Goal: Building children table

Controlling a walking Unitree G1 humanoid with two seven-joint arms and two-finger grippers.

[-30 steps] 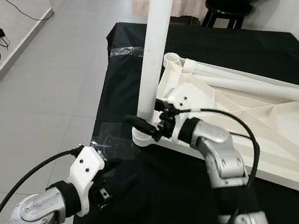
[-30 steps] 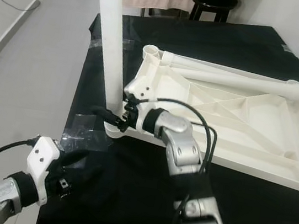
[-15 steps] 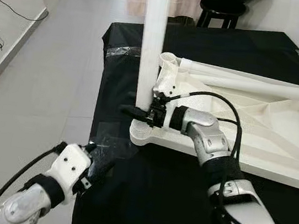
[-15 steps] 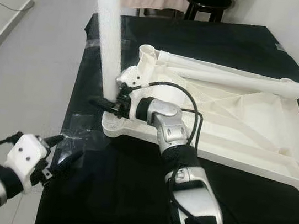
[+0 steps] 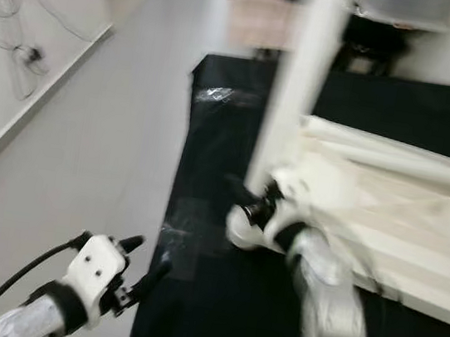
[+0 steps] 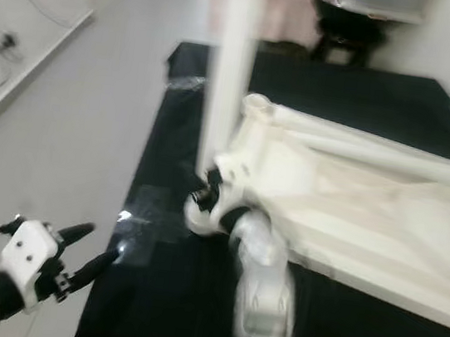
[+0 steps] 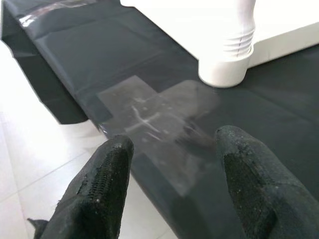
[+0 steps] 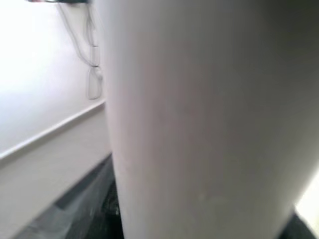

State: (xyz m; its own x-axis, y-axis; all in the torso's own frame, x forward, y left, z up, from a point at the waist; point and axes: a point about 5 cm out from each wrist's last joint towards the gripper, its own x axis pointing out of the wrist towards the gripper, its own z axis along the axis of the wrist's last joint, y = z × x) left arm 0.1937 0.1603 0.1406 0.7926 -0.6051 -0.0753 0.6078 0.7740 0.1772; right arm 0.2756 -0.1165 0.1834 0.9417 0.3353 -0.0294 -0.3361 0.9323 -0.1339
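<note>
A white children's table top (image 5: 419,221) lies upside down on a black-covered table (image 5: 229,136). One white leg (image 5: 299,87) stands upright in its near corner socket (image 7: 224,69). Another leg (image 5: 394,159) lies along the far side of the top. My right gripper (image 5: 242,194) is at the base of the upright leg, and that leg's white surface (image 8: 199,124) sits very close to the right wrist camera. My left gripper (image 5: 141,259) hovers open and holds nothing, low by the table's near left edge, short of the socket. Both eye views are blurred.
A patch of clear tape (image 7: 149,119) shines on the black cover just ahead of the left fingers (image 7: 104,184). Grey tiled floor (image 5: 84,157) runs along the table's left, with cables (image 5: 23,52) by the wall. A dark stool (image 6: 345,26) stands behind the table.
The head camera has swung and the picture has gone blurred. My left gripper has moved out toward the table's edge. The right gripper stays at the leg's base.
</note>
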